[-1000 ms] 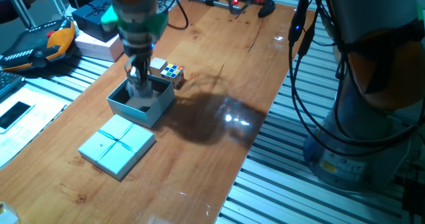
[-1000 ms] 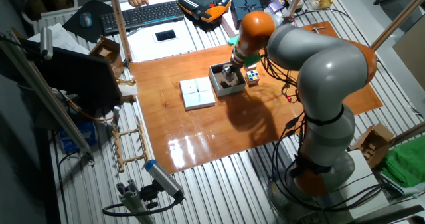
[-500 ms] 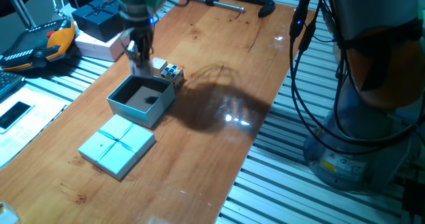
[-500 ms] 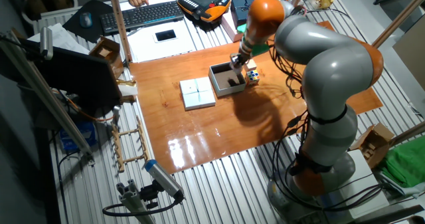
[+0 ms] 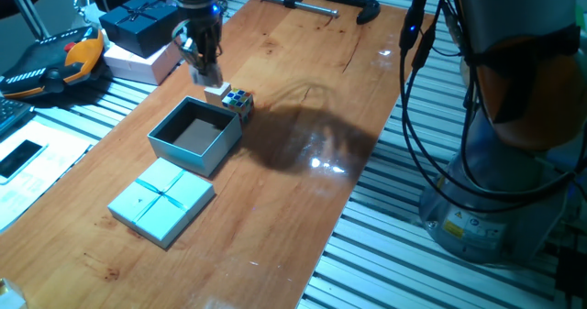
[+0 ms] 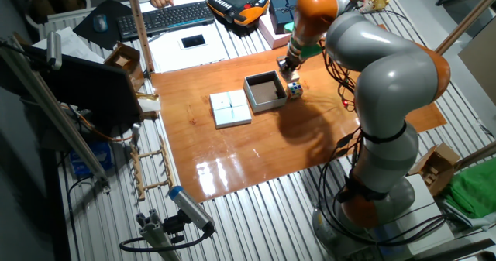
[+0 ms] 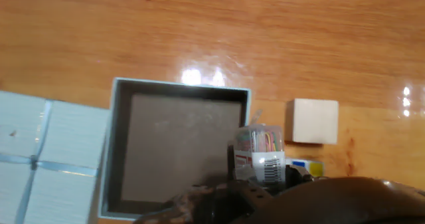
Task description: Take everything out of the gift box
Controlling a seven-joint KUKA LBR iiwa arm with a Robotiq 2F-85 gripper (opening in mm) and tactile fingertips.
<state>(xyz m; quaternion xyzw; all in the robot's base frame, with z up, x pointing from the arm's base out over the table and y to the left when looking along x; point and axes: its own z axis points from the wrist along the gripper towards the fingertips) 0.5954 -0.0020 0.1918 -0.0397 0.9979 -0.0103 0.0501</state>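
Overall light: bright and even, from overhead indoor lamps.
Glare: white hot spots on the varnished table (image 5: 303, 98), strongest near its middle in one fixed view; a paler sheen toward the near edge in the other fixed view; two small bright spots just above the gift box (image 7: 178, 147) in the hand view, with more specks at the right edge.
Shadows: a broad, soft dark patch on the wood right of the gift box, cast by the arm; the box interior is dim.
Sharpness: both fixed views are fairly crisp; the hand view is softer, and the dark gripper (image 7: 265, 191) at its bottom edge is blurred, out of focus.
Colour: warm orange cast from the wood.
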